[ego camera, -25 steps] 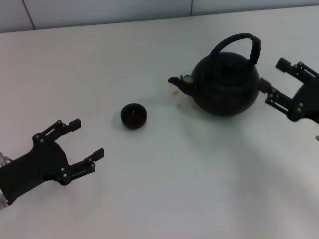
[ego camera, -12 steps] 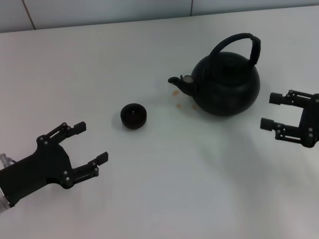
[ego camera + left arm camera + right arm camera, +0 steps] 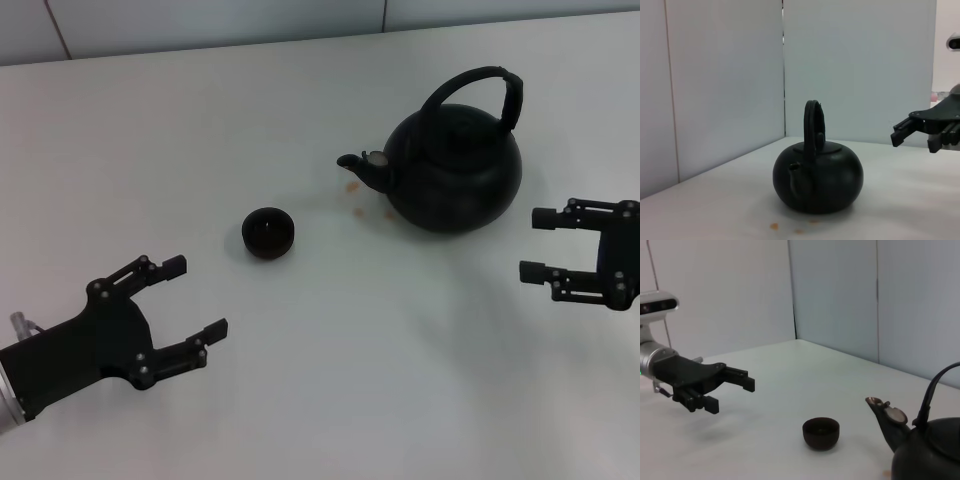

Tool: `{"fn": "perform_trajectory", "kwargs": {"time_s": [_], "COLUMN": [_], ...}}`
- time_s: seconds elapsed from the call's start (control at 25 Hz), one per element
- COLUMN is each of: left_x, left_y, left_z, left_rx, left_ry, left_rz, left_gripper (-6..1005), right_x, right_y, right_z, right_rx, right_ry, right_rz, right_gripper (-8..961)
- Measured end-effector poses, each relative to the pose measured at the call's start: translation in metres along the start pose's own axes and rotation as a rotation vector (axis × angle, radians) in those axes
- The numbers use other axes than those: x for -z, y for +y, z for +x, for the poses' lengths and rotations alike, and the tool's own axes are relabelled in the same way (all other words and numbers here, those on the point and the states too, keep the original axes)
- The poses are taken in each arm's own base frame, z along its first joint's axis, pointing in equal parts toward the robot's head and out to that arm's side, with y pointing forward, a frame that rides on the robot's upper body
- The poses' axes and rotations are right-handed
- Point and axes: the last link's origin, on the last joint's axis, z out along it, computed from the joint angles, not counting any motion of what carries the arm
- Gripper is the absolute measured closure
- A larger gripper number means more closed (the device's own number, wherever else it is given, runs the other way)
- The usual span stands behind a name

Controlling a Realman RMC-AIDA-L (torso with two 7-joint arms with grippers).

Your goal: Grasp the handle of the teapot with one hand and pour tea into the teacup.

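The matte-black teapot (image 3: 455, 172) stands upright at the back right of the white table, spout pointing left, its arched handle (image 3: 482, 80) rising over the lid. The small black teacup (image 3: 268, 232) sits to the left of the spout, apart from it. My right gripper (image 3: 537, 244) hovers open just right of and nearer than the teapot, fingers pointing left, touching nothing. Low at the near left, my left gripper (image 3: 196, 297) is open and holds nothing, short of the cup. The right wrist view shows the teacup (image 3: 821, 432), the teapot (image 3: 930, 457) and the left gripper (image 3: 731, 395).
A few small orange-brown drops (image 3: 361, 212) mark the table (image 3: 330, 400) below the spout. A pale wall with a vertical seam (image 3: 385, 15) runs along the table's far edge. In the left wrist view the teapot (image 3: 817, 180) faces the camera spout first.
My right gripper has drawn back from the teapot's right side toward the near edge and turned level. My left gripper has shifted slightly right and nearer. Teapot and cup have not moved.
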Motion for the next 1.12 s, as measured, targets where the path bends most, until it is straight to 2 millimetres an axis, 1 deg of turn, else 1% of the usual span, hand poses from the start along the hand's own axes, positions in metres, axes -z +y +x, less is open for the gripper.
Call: {"fn": "perform_trajectory", "kwargs": {"time_s": [0.32, 1.12], "left_x": [-0.005, -0.0039], "left_y": [-0.0008, -0.0005], "left_z": [0.0018, 0.0006], "left_rx": [-0.008, 0.0], "left_ry": [-0.028, -0.04], "left_rz": [-0.054, -0.059], "left_gripper": [140, 140], "right_x": [-0.0008, -0.0017], "right_y": [-0.0007, -0.0003], "right_z": [0.0003, 0.0017], "right_rx": [0.004, 0.001], "right_ry": [0.014, 0.025], "right_rz": [-0.006, -0.009], "right_gripper": [261, 261]}}
